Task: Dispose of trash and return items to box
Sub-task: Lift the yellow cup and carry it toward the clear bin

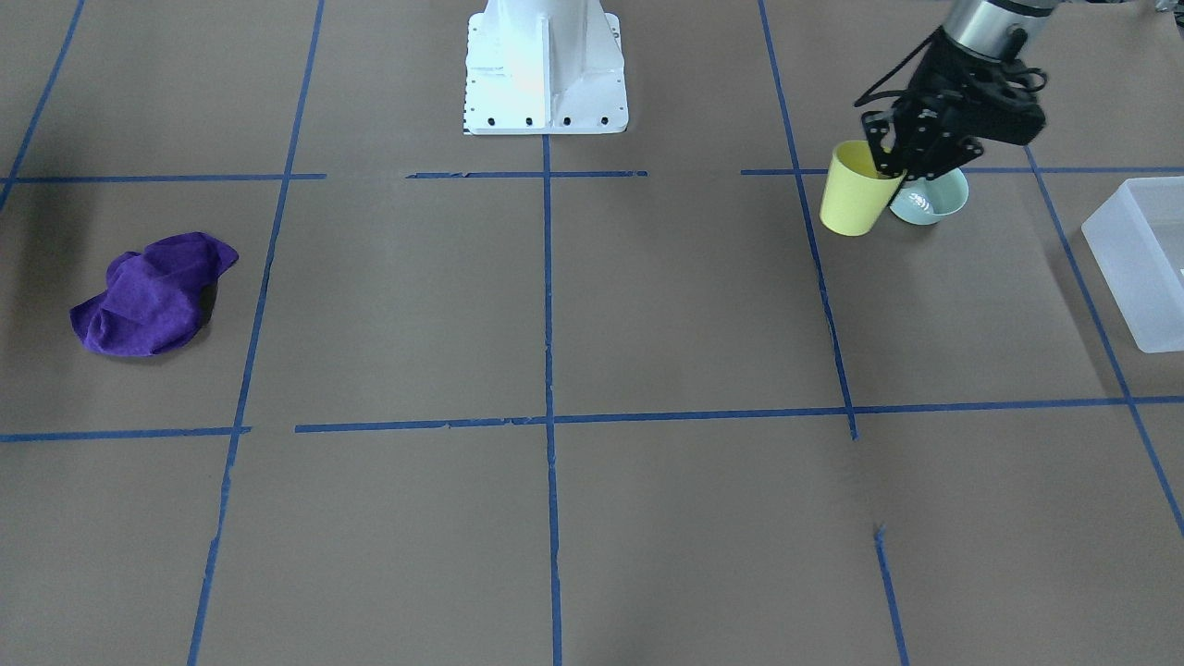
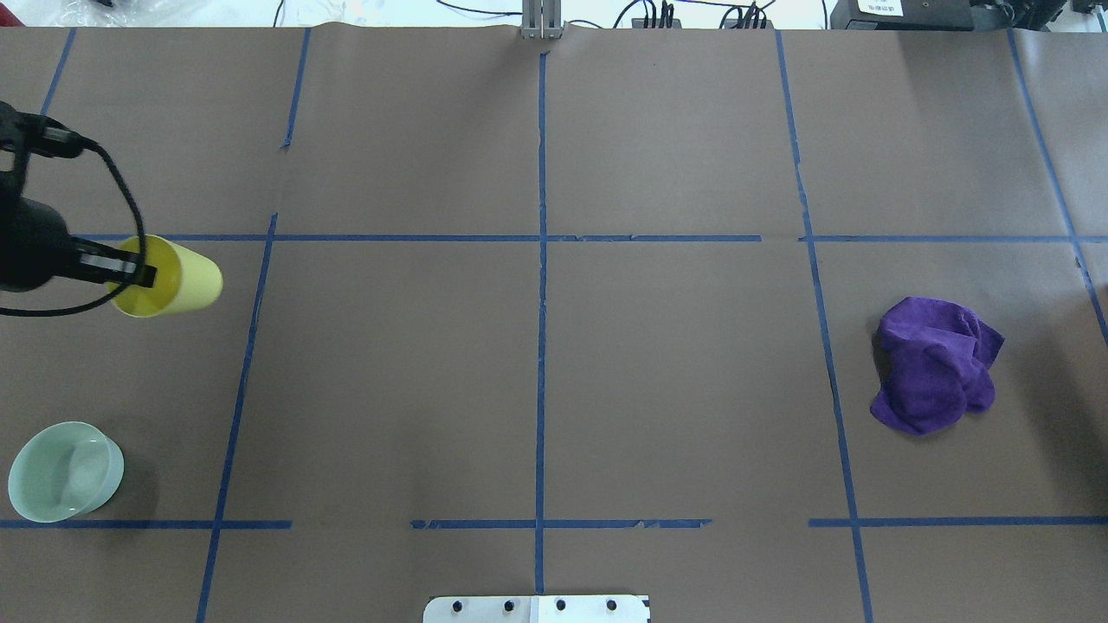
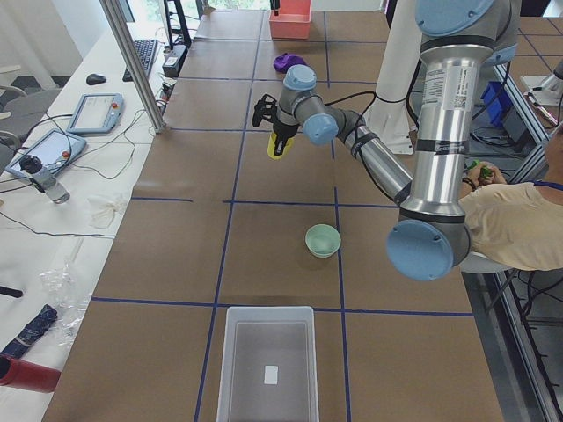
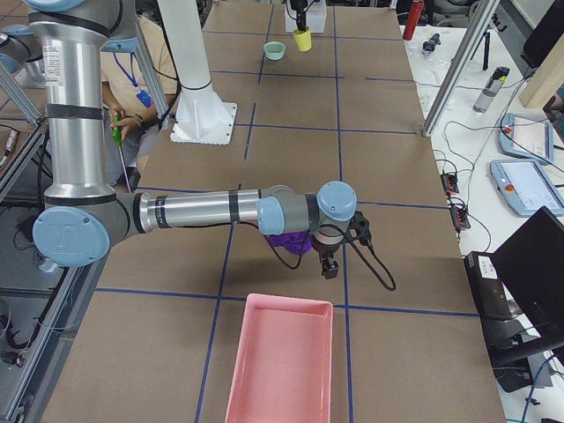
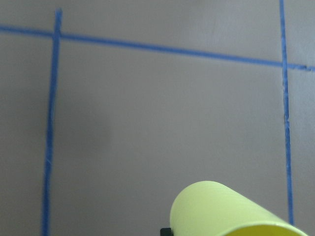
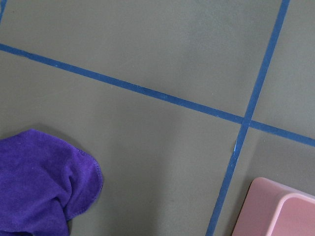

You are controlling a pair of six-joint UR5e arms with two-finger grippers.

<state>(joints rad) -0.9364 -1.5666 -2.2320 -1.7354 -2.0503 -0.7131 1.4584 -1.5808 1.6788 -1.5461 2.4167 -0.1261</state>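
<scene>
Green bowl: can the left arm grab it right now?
Probably not yet: its claw is shut on the cup. The bowl itself sits in the open, with nothing covering it.

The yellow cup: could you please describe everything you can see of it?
The yellow cup is small, tapered and looks like smooth plastic, empty inside. The left end effector pinches its rim, one finger inside, holding it tilted above the table. Nothing else touches it; the mint bowl sits apart.
</scene>
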